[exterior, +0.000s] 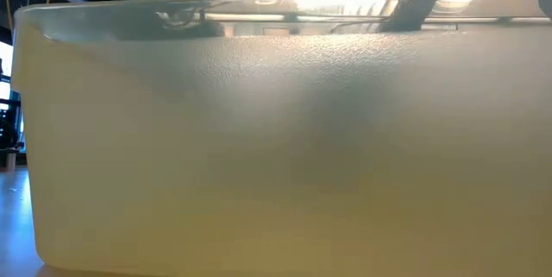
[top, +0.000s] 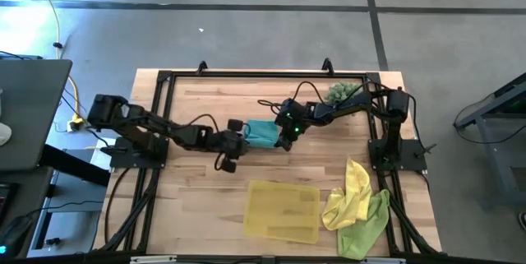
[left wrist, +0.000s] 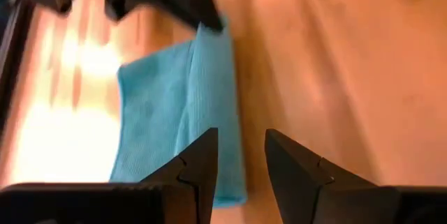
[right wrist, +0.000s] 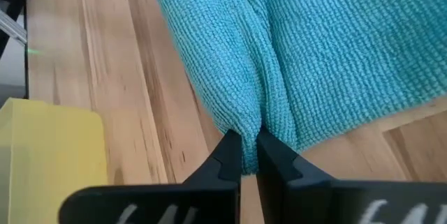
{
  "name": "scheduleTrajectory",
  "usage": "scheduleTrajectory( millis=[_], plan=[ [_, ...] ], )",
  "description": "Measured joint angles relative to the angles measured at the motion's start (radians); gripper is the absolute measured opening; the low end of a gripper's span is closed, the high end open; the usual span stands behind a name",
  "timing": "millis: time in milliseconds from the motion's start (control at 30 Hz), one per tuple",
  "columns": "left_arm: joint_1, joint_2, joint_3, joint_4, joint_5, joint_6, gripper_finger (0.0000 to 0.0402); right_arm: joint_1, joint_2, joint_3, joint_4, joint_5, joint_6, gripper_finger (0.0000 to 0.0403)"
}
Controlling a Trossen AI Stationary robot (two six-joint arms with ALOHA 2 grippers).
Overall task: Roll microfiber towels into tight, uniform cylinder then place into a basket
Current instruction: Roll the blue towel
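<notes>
My right gripper (right wrist: 243,155) is pinched shut on a fold of the teal towel (top: 261,132), the cloth bunching up into a ridge right where my two fingers meet. In the high view that gripper (top: 285,138) sits at the right edge of the towel, near the middle of the table (top: 205,190).

My left gripper (left wrist: 241,155) has its fingers apart with nothing between them. Seen past those fingers, the teal towel (left wrist: 174,105) lies flat on the wood just beyond one fingertip, and I cannot tell whether that tip touches its edge. From above, the left gripper (top: 233,145) is at the left side of the same towel, so the cloth lies between my two grippers.

The basket (top: 283,209) lies flat on the near part of the table, well apart from the teal towel. In the low view its pale yellow wall (exterior: 276,156) fills almost the whole picture, and only dark bits of my arms show above its rim. A corner of it (right wrist: 49,147) also shows in the right wrist view.

The yellow towel (top: 349,194) and the lime green towel (top: 366,224) lie crumpled together just to the right of the basket, at the near right corner. A spiky green plant (top: 341,93) sits at the far right of the table.
</notes>
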Motion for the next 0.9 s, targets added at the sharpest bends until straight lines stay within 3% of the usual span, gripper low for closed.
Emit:
scheduleTrajectory(
  millis=[100, 333, 633, 733, 900],
  plan=[
    [0.004, 0.035, -0.001, 0.000, -0.056, 0.003, 0.0110, 0.000, -0.001, 0.000, -0.003, 0.001, 0.000, 0.0003],
    [0.044, 0.100, 0.000, 0.001, -0.050, -0.020, 0.0110, 0.001, -0.002, 0.001, -0.004, 0.008, -0.001, 0.0003],
    [0.103, 0.174, 0.004, 0.015, 0.107, -0.157, 0.0101, 0.001, -0.003, 0.001, -0.004, 0.010, -0.069, 0.0007],
    [0.124, 0.175, 0.005, 0.004, 0.169, -0.234, 0.0093, 0.001, -0.003, 0.004, -0.009, 0.011, -0.183, 0.0031],
    [0.164, 0.174, 0.008, -0.018, 0.247, -0.367, 0.0069, 0.001, -0.003, 0.079, -0.126, 0.010, -0.379, 0.0104]
  ],
)
